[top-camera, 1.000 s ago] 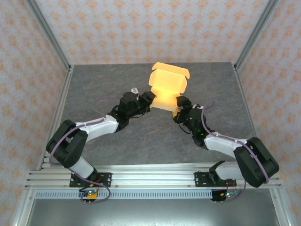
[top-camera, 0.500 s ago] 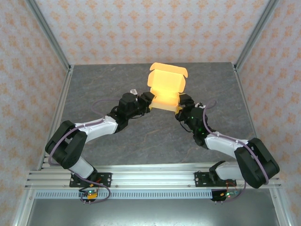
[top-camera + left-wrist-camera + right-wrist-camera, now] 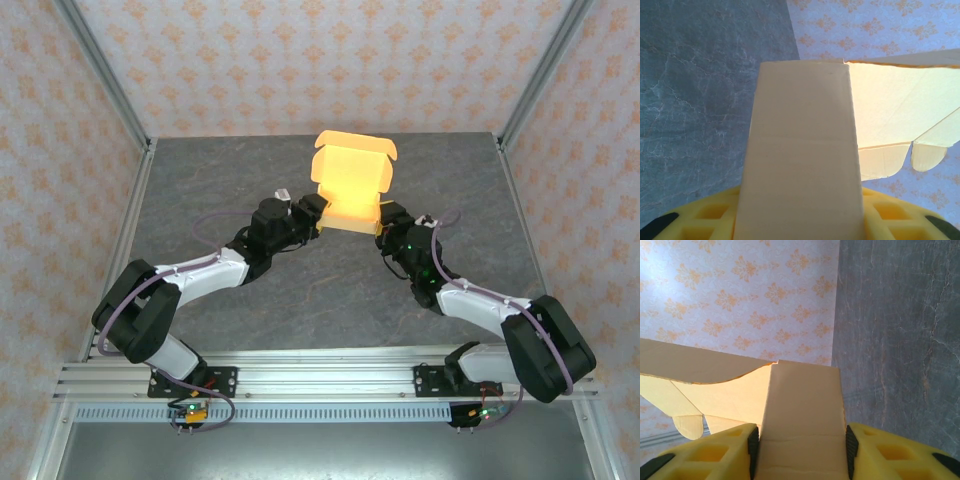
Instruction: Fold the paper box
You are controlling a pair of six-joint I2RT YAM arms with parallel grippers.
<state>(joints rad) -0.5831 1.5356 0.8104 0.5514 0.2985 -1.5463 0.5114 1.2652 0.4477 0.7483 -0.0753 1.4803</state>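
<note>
- paper box [image 3: 350, 195] is upper centre of the top view, between the two arms; it is held up above the grey surface [image 3: 230, 170]; lid [image 3: 352, 160] stands upright at the back, not folded down yet
- left jaws hold the box's left side flap [image 3: 800, 150]; in the left wrist view it runs up from between the yellow pads [image 3: 892, 215]; jaws part-way open around it
- right jaws are part-way open around the right side flap [image 3: 802, 420]; pads [image 3: 885, 450] sit on either side in the right wrist view
- risk 1, my read: thin card gripped edgewise; too much squeeze and a flap bows or creases off its score line; then the wall won't stand square
- risk 2: the arms hold opposite sides; if one pulls or twists more than the other, the box skews, slides on the surface, or a flap tears at the fold
- risk 3: the lid is free, rounded tabs [image 3: 925, 156] loose; a jolt could flop it onto the jaws or backward; the tabs would then miss their slots
- risk 4: releasing one side too soon; I judge that wall springs back out and the fold is lost
- can't tell from these views whether the front wall is locked in
</note>
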